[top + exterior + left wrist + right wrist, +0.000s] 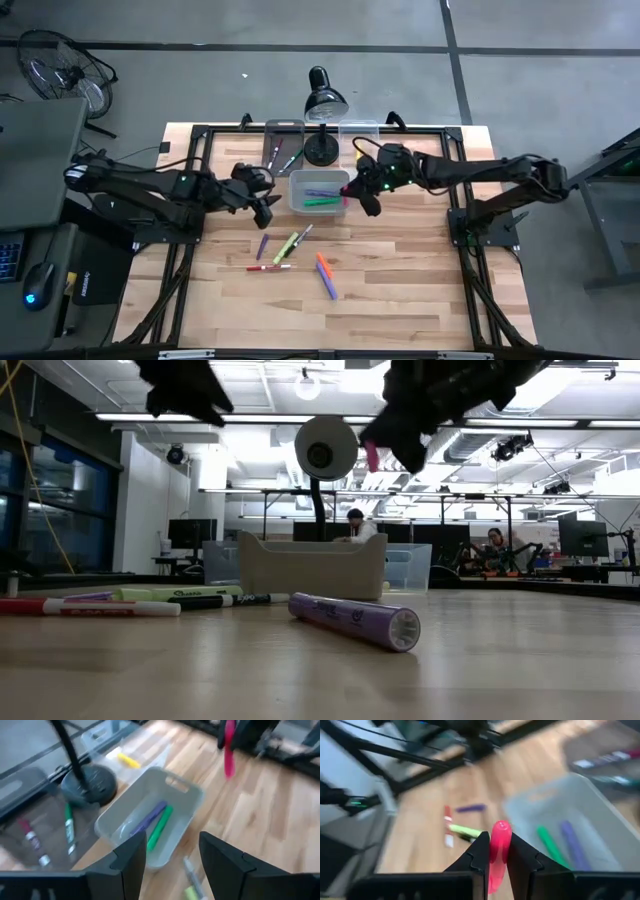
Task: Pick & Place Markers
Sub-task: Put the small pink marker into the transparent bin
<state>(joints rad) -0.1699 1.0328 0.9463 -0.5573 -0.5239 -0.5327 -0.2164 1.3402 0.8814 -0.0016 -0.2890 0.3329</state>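
Observation:
A grey bin [318, 192] at mid-table holds a purple marker [150, 817] and a green marker [160, 826]. My right gripper [360, 196] is shut on a pink marker [499, 845] above the table beside the bin's right end. My left gripper [172, 865] is open in the air off the bin's left end [265, 200]. Several markers lie flat on the wood nearer me: purple [262, 246], yellow-green [287, 247], white [303, 235], red-and-white [270, 267], orange [323, 264] and another purple [328, 283]. My right gripper pinches the pink marker between its two fingers [480, 855]. The marker runs along the fingers, and its rounded end [501, 827] sticks out past the fingertips. It is lifted clear of the table, its free end [372, 457] pointing down below the gripper.
Two bins sit at the far edge: the left one [284, 140] holds two markers, the right one [358, 135] a yellow marker. A black desk lamp [325, 100] stands between them on its round base [321, 150]. Bare wood lies toward the near edge.

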